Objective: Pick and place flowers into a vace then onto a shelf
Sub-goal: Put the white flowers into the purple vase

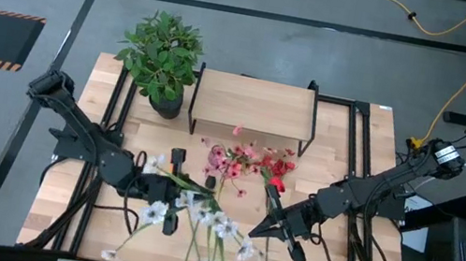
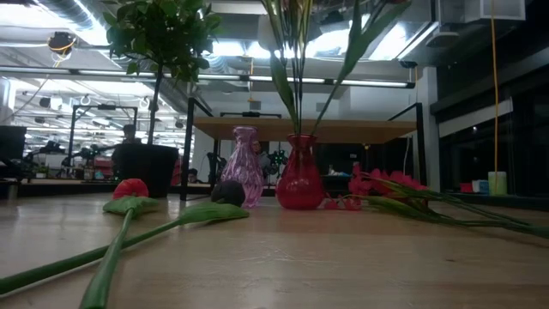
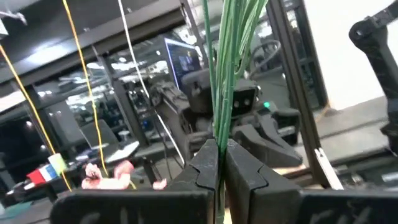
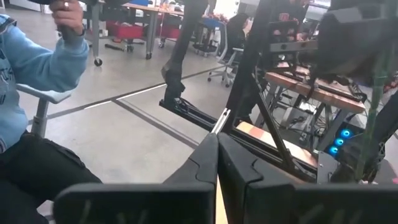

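My left gripper point(image 1: 189, 194) is over the table's near left middle, shut on a bunch of flowers with white blooms point(image 1: 200, 212) and thin green stems point(image 3: 222, 74). In the low view, green stems point(image 2: 287, 77) rise in line with the red vase's mouth point(image 2: 299, 137); whether they are inside it, I cannot tell. A pink vase point(image 2: 244, 176) stands beside the red one. Red flowers point(image 1: 246, 163) lie on the table in front of the shelf point(image 1: 254, 104). My right gripper point(image 1: 255, 234) is shut and empty, to the right of the white blooms. My left gripper pinches several green stems point(image 3: 219, 127) together between its two fingers point(image 3: 205, 165). The fingers come in about level from the table's left and lie across the stems. The white blooms point(image 1: 221, 228) fan out from the hold toward the table's near edge.
A bushy green plant in a black pot point(image 1: 164, 57) stands at the shelf's left end. A red bloom on a long stem point(image 2: 130, 187) and another flower point(image 2: 227, 193) lie on the tabletop near the low camera. A seated person point(image 4: 28, 93) shows beyond the table.
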Controlling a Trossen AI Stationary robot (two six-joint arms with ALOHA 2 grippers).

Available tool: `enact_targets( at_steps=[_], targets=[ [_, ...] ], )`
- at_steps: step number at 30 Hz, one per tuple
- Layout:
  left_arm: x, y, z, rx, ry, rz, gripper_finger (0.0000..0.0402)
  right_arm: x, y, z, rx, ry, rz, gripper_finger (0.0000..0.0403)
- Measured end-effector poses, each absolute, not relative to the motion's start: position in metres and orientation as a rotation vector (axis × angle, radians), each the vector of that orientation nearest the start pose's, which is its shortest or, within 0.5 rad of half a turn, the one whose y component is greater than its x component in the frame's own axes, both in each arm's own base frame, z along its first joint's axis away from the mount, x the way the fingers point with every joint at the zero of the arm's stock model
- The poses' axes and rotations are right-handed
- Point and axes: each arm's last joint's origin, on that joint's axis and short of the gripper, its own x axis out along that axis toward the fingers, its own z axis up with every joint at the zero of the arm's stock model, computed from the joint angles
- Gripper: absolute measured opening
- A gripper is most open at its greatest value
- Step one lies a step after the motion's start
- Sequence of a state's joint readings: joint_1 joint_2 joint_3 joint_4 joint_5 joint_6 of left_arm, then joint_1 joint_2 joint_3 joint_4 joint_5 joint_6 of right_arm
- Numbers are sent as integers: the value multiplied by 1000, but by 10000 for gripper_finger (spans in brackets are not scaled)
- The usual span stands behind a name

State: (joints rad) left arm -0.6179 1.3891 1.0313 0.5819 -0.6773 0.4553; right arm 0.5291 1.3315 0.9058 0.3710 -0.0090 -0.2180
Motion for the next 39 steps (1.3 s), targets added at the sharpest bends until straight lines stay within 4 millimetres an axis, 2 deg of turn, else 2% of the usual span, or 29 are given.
enact_targets(
  at_steps=[3,10,15,20,24,29,33,39],
  targets=[
    [253,-168,354,317,-102,93,5,258,151,310,-216,9,507,11],
    [231,-184,356,336,-59,170,5,239,151,321,-236,26,490,4],
    [222,-185,335,328,-59,214,5,228,159,320,-251,63,489,2],
    [213,-166,305,213,-145,264,4,221,167,314,-240,134,418,2],
    [199,-147,281,163,-258,267,4,217,173,312,-236,125,432,2],
    [185,-117,254,92,-408,245,4,213,173,293,-238,119,426,2],
    [191,-93,238,37,-405,270,4,213,167,277,-233,101,352,1],
    [203,-66,232,30,-402,347,4,213,158,262,-197,78,316,2]
  ],
)
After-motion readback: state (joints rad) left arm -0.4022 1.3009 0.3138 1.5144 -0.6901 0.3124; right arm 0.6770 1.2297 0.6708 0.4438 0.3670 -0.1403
